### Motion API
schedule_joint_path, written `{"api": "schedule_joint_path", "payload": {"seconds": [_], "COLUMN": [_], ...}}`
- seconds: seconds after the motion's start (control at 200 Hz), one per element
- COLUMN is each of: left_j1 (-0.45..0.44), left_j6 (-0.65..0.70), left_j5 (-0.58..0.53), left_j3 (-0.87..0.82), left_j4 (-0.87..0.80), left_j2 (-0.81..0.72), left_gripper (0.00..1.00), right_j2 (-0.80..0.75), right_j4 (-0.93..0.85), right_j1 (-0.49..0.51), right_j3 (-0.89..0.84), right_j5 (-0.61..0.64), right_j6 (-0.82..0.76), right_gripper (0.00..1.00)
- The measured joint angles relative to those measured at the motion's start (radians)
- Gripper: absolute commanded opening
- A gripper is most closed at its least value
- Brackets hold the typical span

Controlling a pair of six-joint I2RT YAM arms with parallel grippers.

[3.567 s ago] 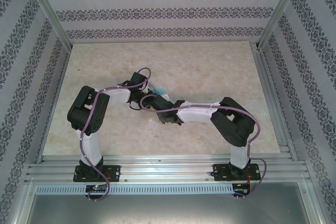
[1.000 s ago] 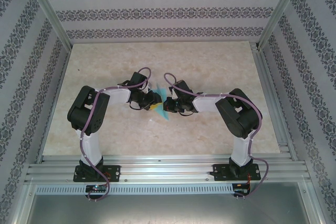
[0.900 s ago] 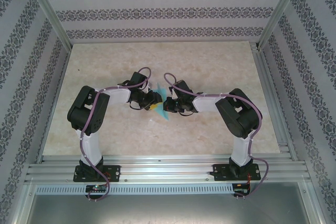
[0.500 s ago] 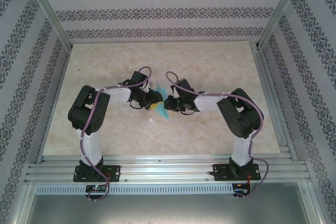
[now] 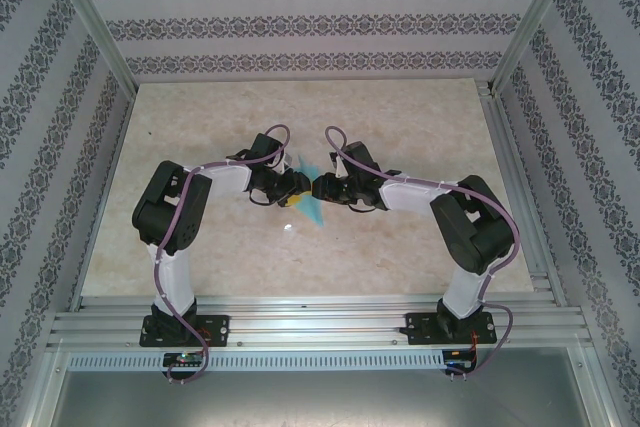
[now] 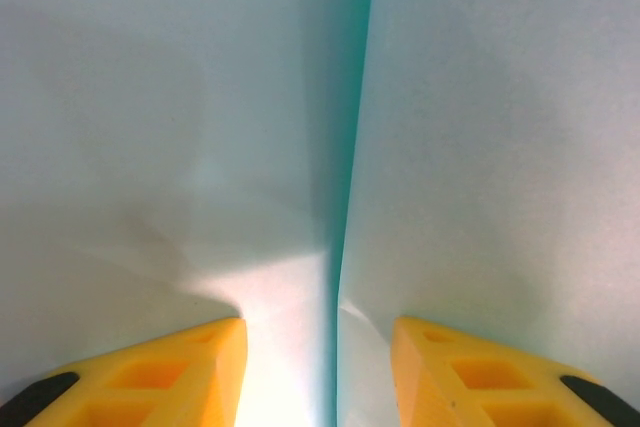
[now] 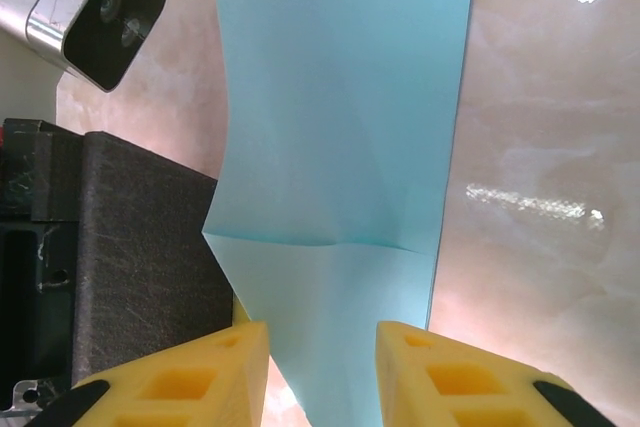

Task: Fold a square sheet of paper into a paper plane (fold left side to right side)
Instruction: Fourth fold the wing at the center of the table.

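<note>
Top external view: the square sheet of paper [image 5: 310,211] sits creased mid-bench [image 5: 400,117]. The left gripper [image 6: 315,332] has its fingers apart astride the fold; the right gripper [image 7: 322,332] has its fingers apart too, with the paper between them.

Black-and-white arms [image 5: 178,282], purple cables [image 5: 331,137] along links; yellow hollow-celled tool fingers [image 7: 455,377], black-edged.
</note>
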Motion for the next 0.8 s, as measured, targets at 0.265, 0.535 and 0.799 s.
{"api": "schedule_joint_path", "payload": {"seconds": [0.265,0.535,0.799], "left_j1": [0.000,0.000,0.000], "left_j6": [0.000,0.000,0.000], "left_j5": [0.000,0.000,0.000], "left_j3": [0.002,0.002,0.002], "left_j4": [-0.004,-0.004,-0.004], "left_j2": [0.001,0.001,0.001], "left_gripper": [0.44,0.44,0.44], "right_j2": [-0.006,-0.051,-0.051], "right_j4": [0.028,0.035,0.063], "right_j1": [0.005,0.013,0.007], "right_j3": [-0.019,-0.084,-0.079], "right_j5": [0.006,-0.001,-0.032], "right_j6": [0.004,0.000,0.011], "right_gripper": [0.33,0.33,0.33]}}
